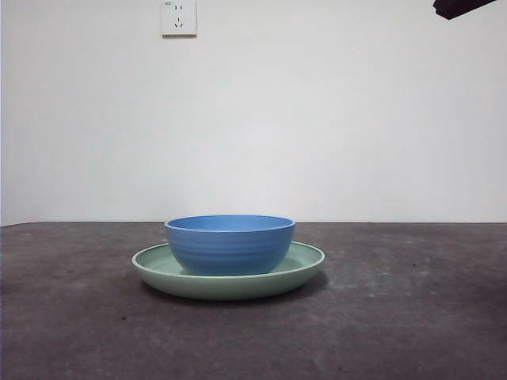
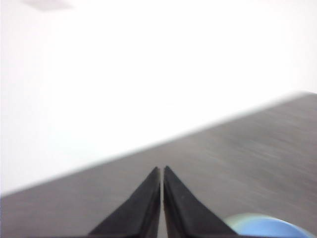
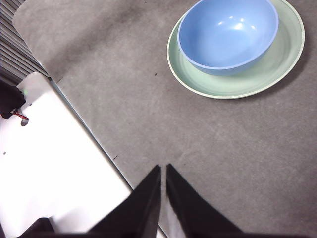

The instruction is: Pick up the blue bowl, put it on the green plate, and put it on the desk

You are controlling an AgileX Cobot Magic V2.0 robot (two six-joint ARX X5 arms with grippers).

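blue bowl [image 1: 229,244] hides green plate [image 1: 305,265] centre (left wrist view blurred).

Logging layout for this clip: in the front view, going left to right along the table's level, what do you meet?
Bare desk → left rim of the green plate → the blue bowl sitting on the plate → the plate's right rim → bare desk again. A black arm tip shows only at the top right corner.

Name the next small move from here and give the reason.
Probably finish drawing the left gripper back and keep its jaws shut. The bowl already sits in the green plate, so nothing seems to remain; neither gripper holds anything.
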